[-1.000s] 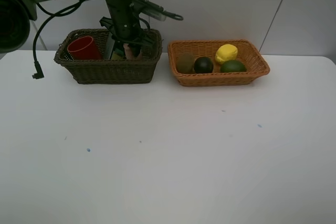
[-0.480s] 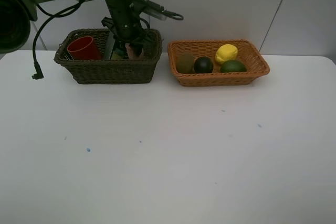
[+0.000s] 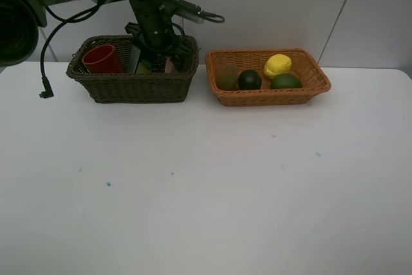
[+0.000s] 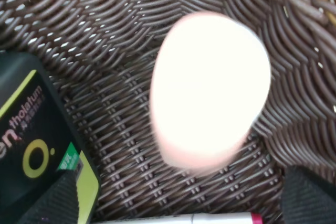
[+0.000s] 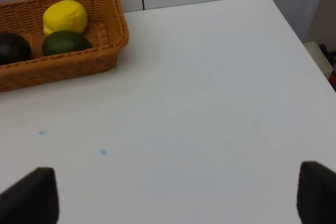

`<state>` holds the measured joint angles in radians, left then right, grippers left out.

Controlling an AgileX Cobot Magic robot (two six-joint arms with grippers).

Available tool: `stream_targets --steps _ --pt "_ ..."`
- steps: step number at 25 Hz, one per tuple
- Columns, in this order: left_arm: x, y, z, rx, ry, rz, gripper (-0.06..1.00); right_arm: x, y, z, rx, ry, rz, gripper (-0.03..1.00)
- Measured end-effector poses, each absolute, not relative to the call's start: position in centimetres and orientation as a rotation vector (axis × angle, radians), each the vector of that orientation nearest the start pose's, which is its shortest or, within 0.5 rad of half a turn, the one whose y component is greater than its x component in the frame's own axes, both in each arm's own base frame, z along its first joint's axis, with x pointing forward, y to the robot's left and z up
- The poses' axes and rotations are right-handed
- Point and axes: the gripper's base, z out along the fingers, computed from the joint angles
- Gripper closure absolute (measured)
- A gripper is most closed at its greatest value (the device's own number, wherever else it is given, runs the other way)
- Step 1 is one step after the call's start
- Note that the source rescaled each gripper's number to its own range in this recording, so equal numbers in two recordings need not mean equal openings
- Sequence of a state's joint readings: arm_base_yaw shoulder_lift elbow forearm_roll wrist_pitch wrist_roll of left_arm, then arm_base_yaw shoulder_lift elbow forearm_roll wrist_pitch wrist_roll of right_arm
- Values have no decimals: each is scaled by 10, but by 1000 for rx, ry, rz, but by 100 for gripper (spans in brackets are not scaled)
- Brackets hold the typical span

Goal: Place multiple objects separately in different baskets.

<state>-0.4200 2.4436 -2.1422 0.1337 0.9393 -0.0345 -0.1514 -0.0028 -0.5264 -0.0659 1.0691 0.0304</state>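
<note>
On the white surface [image 3: 206,178], seen from the high camera, two woven baskets are standing side by side near the far edge: the dark basket [image 3: 132,86] to the left and the orange basket [image 3: 267,96] to the right, close but not touching. The left arm is reaching down into the dark basket, its left claw [image 3: 156,62] sitting low among the contents beside the red cup [image 3: 102,60], which is leaning slightly at the basket's left end. The orange basket is holding the brown kiwi [image 3: 226,76], the blackish fruit [image 3: 250,80], the green lime [image 3: 286,82] and the yellow lemon [image 3: 277,66] behind them. In the left wrist view, the fingertips [image 4: 50,203] are showing as two dark corners spread wide apart, so the claw is standing open; between them and a little beyond, the pink bottle [image 4: 209,90] is resting free on the wicker floor, overexposed and blurred, with the dark green bottle [image 4: 31,145] beside one fingertip and the white marker [image 4: 210,217] with its pink tip lying just under the claw. In the right wrist view, the right claw [image 5: 173,200] is hanging open over bare surface, well apart from the orange basket's corner, where the lemon and lime are sitting.
</note>
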Motion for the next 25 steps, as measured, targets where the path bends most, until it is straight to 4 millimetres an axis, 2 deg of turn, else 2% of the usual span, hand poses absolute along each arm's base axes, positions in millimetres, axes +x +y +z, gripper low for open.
stream_targets --steps 10,13,19,25 --pt "486 -206 160 594 2647 37 -6 -10 -4 284 188 2016 -155 -3" --pt "483 -205 166 591 2660 37 -6 -10 -4 284 188 2016 -155 -3" --pt "472 -201 204 573 2670 26 -6 -10 -4 284 188 2016 -155 -3" --pt "451 -192 271 546 2621 9 -6 -10 -4 284 188 2016 -155 -3"
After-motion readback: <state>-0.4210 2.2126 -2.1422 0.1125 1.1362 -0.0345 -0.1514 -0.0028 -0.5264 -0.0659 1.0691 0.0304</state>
